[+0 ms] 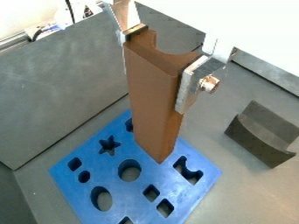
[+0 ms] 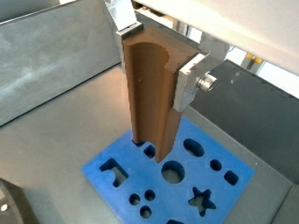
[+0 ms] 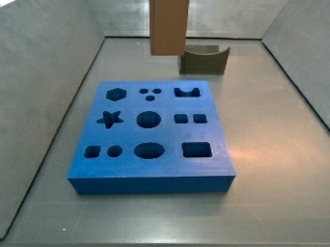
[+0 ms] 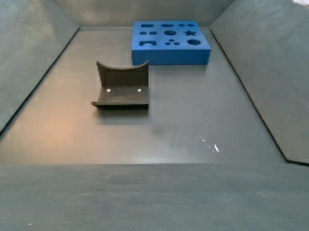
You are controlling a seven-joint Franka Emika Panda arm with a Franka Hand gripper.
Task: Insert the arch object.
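Arch object (image 1: 152,96), a tall, slim, tan-brown wooden prism with smooth sides, hangs upright in the gripper (image 1: 163,54), which I see clamped on its upper part in both wrist views; the silver fingers (image 2: 187,80) press against opposite sides of it. A curved hollow shows at its top end between the fingers in both wrist views. Its lower end hangs over the blue board (image 1: 135,179), and I cannot tell from the wrist views whether it touches the board's surface. In a side view only the prism's lower part (image 3: 169,26) shows, hanging from the upper edge of the picture above the far end of the board (image 3: 154,135), with the gripper itself out of that picture. The board lies flat on the grey floor (image 4: 169,135) and carries cut-outs of many shapes: a star (image 3: 111,120), a hexagon (image 3: 118,94), round and oval holes, squares and an arch-shaped slot (image 3: 190,92); every one I can see stands empty. Grey walls (image 3: 58,106) slope up around the floor, leaving much of the floor around the board bare. A short dark grey-brown block (image 4: 121,86) with a curved notch stands on the floor apart from the board, with wide open floor around it in a side view.
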